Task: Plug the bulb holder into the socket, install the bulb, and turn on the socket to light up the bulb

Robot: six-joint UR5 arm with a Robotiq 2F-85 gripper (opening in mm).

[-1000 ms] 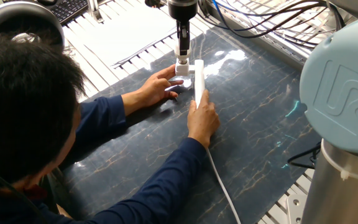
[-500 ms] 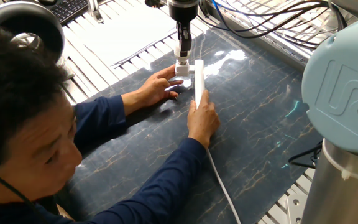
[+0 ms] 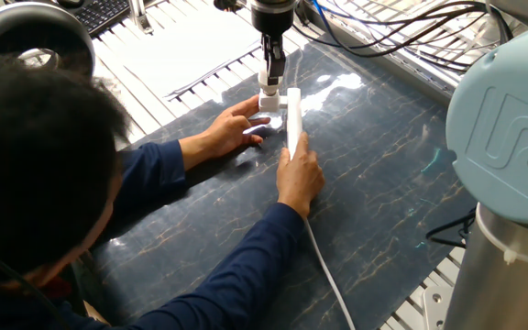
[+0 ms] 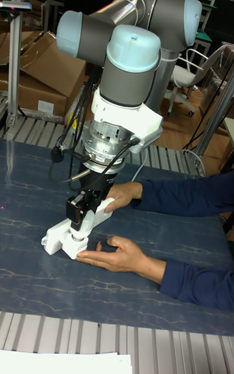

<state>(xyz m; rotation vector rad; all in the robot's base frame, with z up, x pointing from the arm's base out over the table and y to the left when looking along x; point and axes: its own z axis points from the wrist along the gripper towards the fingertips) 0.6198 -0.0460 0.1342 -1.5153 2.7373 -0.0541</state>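
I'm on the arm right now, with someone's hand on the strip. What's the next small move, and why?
Probably hold position, or creep only straight down. The gripper stands directly over the white piece seated on the socket, and a person holds the strip with one hand and touches the white piece with the other, fingers close to the jaws. Any sideways motion risks nudging those fingers or tipping the strip. Whether the jaws grip anything, I cannot tell.

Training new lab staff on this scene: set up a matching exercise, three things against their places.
Things:
1. long white power strip
2. black two-finger claw
3. white cord

Places:
A. trailing toward the table's near edge
B. directly above the strip's far end
C. lying on the dark marbled mat, held by one hand

Pairs: 1-C, 2-B, 3-A
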